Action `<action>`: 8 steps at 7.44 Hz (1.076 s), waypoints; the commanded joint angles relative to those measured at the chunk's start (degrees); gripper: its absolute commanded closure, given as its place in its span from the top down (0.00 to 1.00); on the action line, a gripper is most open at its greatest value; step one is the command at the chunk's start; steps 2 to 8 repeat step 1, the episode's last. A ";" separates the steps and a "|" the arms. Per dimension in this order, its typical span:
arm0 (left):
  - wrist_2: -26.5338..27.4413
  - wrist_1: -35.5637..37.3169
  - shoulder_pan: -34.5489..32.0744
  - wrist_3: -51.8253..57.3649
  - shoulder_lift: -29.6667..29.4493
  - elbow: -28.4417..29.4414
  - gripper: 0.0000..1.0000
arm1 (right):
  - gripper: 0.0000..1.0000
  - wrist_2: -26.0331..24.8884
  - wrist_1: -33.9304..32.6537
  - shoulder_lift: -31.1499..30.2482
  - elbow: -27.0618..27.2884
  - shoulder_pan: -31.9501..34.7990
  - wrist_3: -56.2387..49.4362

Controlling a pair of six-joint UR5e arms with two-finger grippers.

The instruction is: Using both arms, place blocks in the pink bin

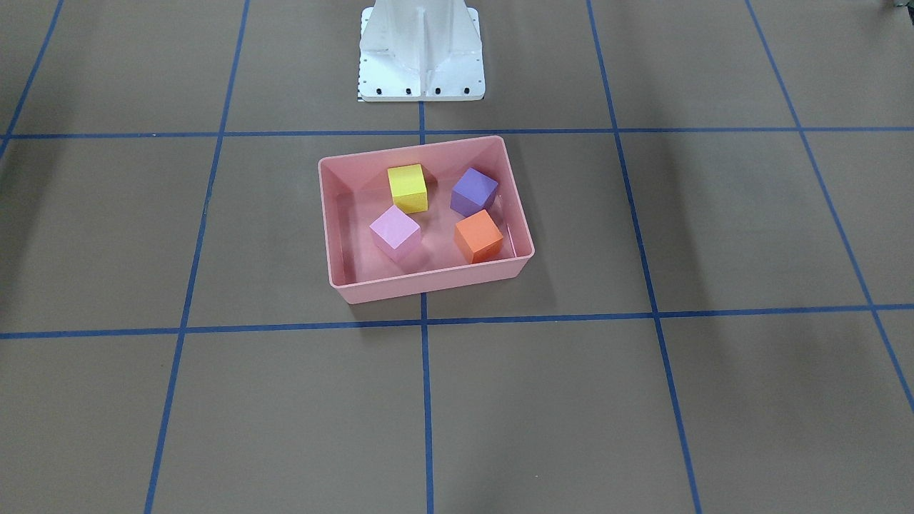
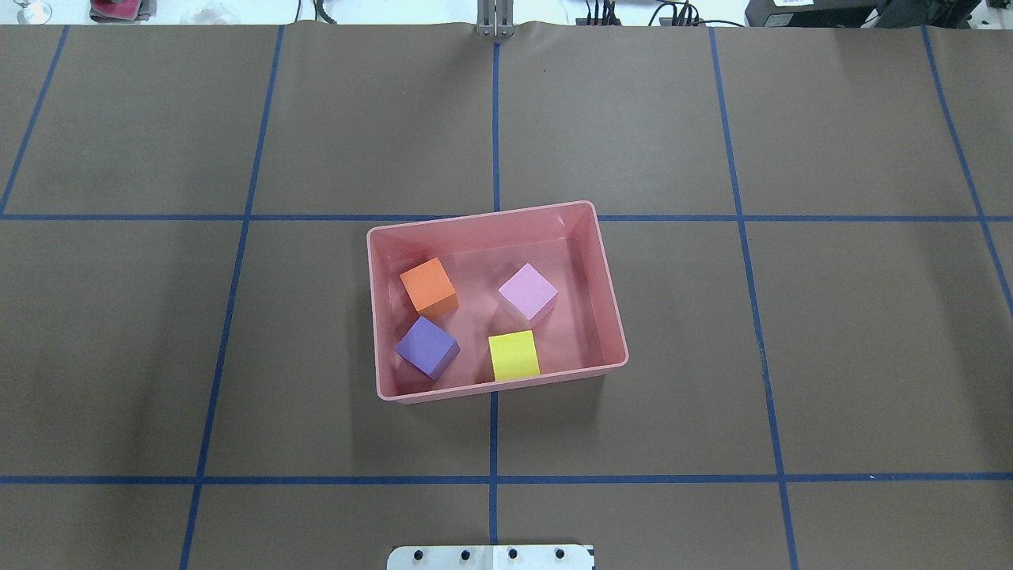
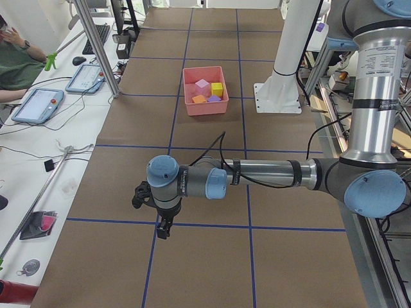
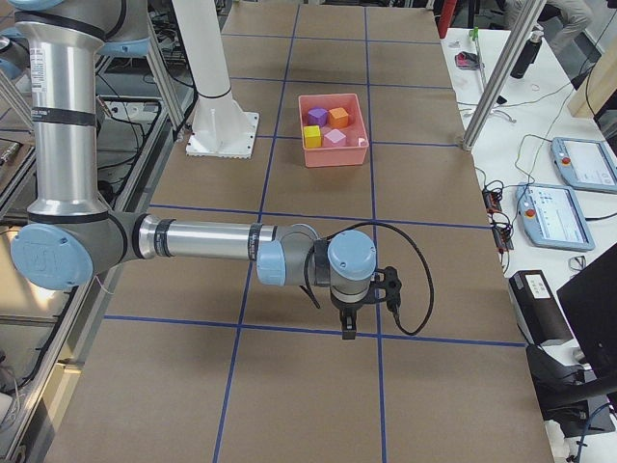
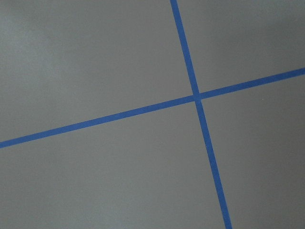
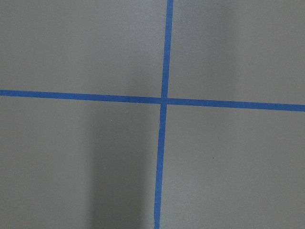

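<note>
Overhead exterior gave me the plainest count, and by it I judged the job as good as finished. Out on my left side, my left pincer (image 3: 162,230) hung high over a crossing of blue tape lines (image 5: 195,98) on the brown desk (image 2: 791,356), well apart from the bin. Only the side camera caught it, so I could not tell whether its fingers were spread or pressed together. Its wrist camera saw nothing but desk and tape.

At the middle of the desk sat the pink bin (image 2: 483,216), turned a little askew to the tape grid, and all four blocks lay on its floor. The orange cube (image 2: 428,286) was toward the left wall. The purple cube (image 2: 426,346) sat just nearer my base, by the same wall. The yellow cube (image 2: 514,355) was up against the near wall, and the light-pink cube (image 2: 528,291) lay furthest right, away from the walls.

Out on my right side, my right pincer (image 4: 349,330) hung over another tape crossing, also well apart from the bin. Again I could not tell how its fingers stood.

With every cube accounted for in the bin, I judged that neither pincer carried anything and that no placing was left to do.
</note>
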 commanded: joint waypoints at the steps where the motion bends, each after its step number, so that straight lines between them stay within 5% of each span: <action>1: 0.00 0.00 0.00 0.00 0.12 0.00 1.00 | 1.00 -0.07 0.00 0.00 0.23 0.06 0.00; 8: 0.00 0.00 0.00 0.00 0.12 0.00 1.00 | 1.00 -0.07 0.00 0.00 0.23 0.06 0.00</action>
